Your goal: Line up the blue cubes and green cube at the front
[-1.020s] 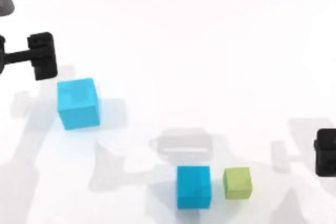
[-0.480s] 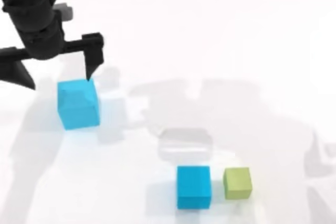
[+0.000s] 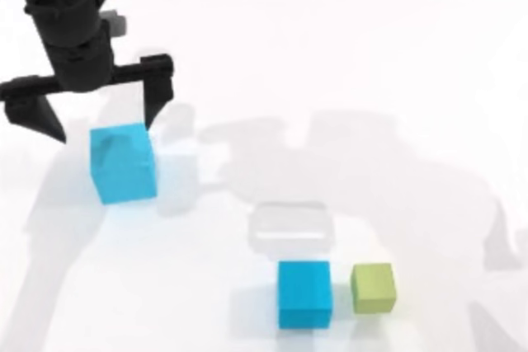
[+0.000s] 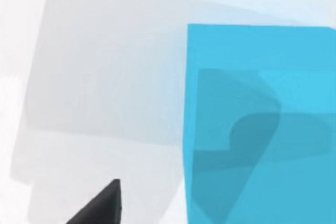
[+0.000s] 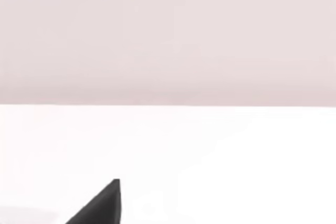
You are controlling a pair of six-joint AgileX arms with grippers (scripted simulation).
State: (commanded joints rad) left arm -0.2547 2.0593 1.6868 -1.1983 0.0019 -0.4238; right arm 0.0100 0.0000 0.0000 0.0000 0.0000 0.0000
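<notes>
The larger blue cube (image 3: 124,162) sits at the table's left; in the left wrist view this blue cube (image 4: 262,129) fills the frame beside one dark fingertip (image 4: 105,205). My left gripper (image 3: 103,125) hangs open just behind and over it, with its fingers wider apart than the cube and nothing between them. The smaller blue cube (image 3: 304,293) and the green cube (image 3: 373,287) stand side by side, a small gap apart, on the front of the white table (image 3: 346,80). My right arm is outside the top view. Its wrist view holds one dark fingertip (image 5: 107,203) over bare table.
A pale pinkish wall (image 5: 168,35) runs along the table's far edge. Grey shadows of the arms lie across the middle of the tabletop.
My left arm swung in from the left edge and now hangs over the larger blue cube, a bit lower than half a second ago. The right gripper left the top view.
</notes>
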